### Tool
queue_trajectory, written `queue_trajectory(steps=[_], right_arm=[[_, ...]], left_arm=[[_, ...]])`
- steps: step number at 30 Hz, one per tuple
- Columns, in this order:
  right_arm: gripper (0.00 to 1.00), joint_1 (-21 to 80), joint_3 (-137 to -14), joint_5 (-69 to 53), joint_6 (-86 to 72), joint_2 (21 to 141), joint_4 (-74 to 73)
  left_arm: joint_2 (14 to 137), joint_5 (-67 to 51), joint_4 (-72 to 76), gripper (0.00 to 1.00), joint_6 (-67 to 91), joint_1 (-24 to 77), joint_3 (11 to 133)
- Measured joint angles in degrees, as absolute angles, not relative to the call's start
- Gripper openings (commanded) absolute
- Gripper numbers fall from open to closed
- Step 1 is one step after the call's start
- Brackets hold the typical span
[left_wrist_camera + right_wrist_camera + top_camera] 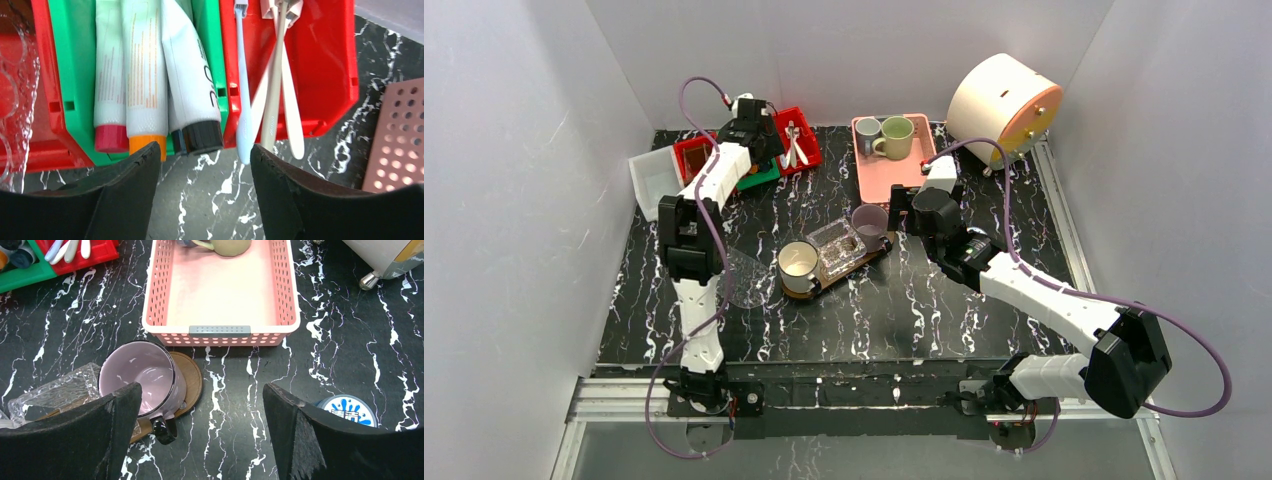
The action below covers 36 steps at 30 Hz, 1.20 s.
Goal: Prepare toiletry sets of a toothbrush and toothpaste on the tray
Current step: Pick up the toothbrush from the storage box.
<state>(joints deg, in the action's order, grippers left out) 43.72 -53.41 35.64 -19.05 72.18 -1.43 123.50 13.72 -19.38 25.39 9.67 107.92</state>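
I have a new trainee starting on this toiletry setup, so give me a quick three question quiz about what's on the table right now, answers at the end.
1. True or false: the purple mug stands inside the pink basket.
2. Which bin do the toothbrushes lie in? A) green B) red C) white
3. How many mugs stand on the tray?
Key: 1 false, it stands on one end of the tray, outside the basket. 2 B, the red bin. 3 two, the purple mug and a cream mug.
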Motion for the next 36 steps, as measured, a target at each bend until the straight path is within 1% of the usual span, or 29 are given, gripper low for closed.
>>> queue_trajectory(steps=[9,13,17,20,28,30,32,36], right_arm=[[0.99,43.6,-52.7,36.1,-18.4,72.1,-1.0],[0.99,43.5,-52.7,36.1,-18.1,72.1,-1.0],[0.99,43.5,-52.7,36.1,-18.0,72.1,-1.0],[0.99,43.5,-52.7,36.0,-18.0,72.2,-0.9],[0.99,43.5,-52.6,36.0,-17.8,72.1,-0.4],[0.99,43.5,-52.6,35.9,-17.8,72.1,-0.2],[0.99,43.5,-52.6,35.9,-17.8,72.1,-0.2],[0.99,43.5,-52.6,35.7,-17.8,72.1,-0.1]], left_arm=[[129.0,17.4,-21.3,0.57,22.3,9.7,114.1],[130.0,18.3,-21.5,0.56,21.6,9.7,115.3],[130.7,19.0,-21.5,0.52,21.2,9.7,115.6],[131.5,19.1,-21.5,0.45,21.0,9.7,115.9],[131.9,19.1,-21.5,0.16,20.3,9.8,116.3],[131.9,19.0,-21.5,0.13,20.2,9.8,116.3],[131.8,19.0,-21.5,0.12,20.1,9.8,116.2],[130.4,19.1,-20.5,0.03,20.1,9.8,114.2]])
